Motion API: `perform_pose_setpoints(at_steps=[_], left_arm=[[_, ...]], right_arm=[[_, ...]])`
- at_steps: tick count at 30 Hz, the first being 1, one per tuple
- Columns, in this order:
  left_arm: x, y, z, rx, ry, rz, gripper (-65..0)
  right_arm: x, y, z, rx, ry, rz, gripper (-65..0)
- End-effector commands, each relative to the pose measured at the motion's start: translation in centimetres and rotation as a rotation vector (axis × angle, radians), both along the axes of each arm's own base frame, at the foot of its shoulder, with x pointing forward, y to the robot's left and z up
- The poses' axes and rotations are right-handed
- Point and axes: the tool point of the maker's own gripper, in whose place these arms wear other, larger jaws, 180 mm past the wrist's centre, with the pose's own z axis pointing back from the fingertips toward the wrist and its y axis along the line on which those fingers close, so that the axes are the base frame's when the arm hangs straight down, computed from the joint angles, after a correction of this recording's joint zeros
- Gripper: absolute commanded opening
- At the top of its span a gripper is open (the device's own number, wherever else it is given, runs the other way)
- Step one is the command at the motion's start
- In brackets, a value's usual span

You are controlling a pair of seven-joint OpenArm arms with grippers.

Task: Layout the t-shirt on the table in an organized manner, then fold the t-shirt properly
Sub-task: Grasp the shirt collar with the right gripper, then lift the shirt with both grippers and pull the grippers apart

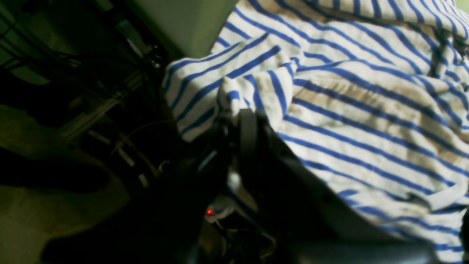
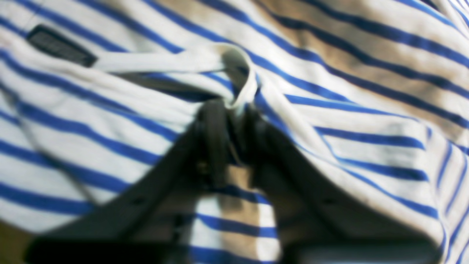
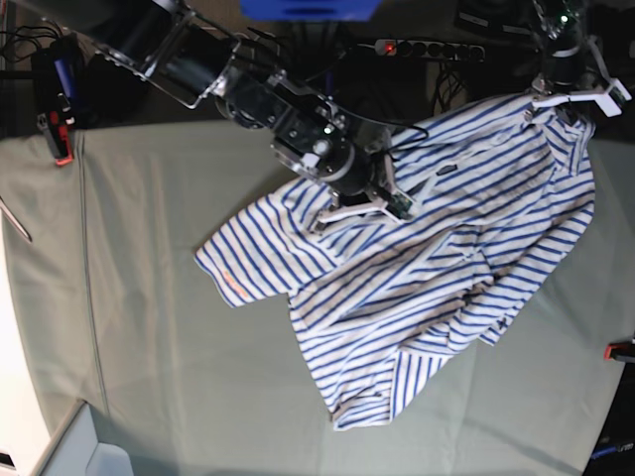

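The white t-shirt (image 3: 437, 268) with blue stripes lies crumpled across the middle and right of the pale green table (image 3: 149, 327). One sleeve points left and the far edge is lifted at two places. My right gripper (image 3: 365, 203) is closing on a white band of the shirt's edge (image 2: 238, 88), with the cloth bunched between its fingertips. A small dark tag (image 2: 60, 46) shows close by. My left gripper (image 3: 571, 104) at the back right is shut on a fold of the t-shirt (image 1: 256, 88) near the table's far edge.
Red-and-black clamps sit at the left edge (image 3: 60, 134) and the right edge (image 3: 620, 349). A power strip (image 3: 427, 47) and cables lie behind the table's far edge. A blue box (image 3: 308, 8) is at the top.
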Motion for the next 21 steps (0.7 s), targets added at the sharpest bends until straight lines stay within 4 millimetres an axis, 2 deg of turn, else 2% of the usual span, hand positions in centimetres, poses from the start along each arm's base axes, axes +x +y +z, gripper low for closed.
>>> perform_pose_setpoints(at_steps=[1,4,7,12,16,21], left_arm=[[0.3,0.6,1.2,0.039,-0.03,-0.002,-65.0],[0.5,0.5,1.2,0.038,-0.034,-0.006,-65.0],[1.1,0.5,1.8,0.045,-0.055,-0.007,-65.0],[4.0,0.6,5.2,0.087,-0.159,-0.025,-65.0],[6.6,0.1,8.6,0.127,-0.253,-0.058,-65.0],[11.2,-1.7,13.2,0.159,-0.402,-0.141,-65.0]], right_arm=[[0.4,0.8,0.9,0.019,-0.015,0.022,-65.0],[0.5,0.7,1.0,0.007,-0.007,0.017,-65.0],[0.7,0.5,2.8,0.036,-0.043,0.022,-65.0],[1.7,0.0,8.9,0.107,-0.159,0.018,-65.0],[3.1,-2.7,12.5,0.152,-0.206,-0.07,-65.0],[6.4,-6.7,17.3,0.232,-0.3,-0.229,-65.0]])
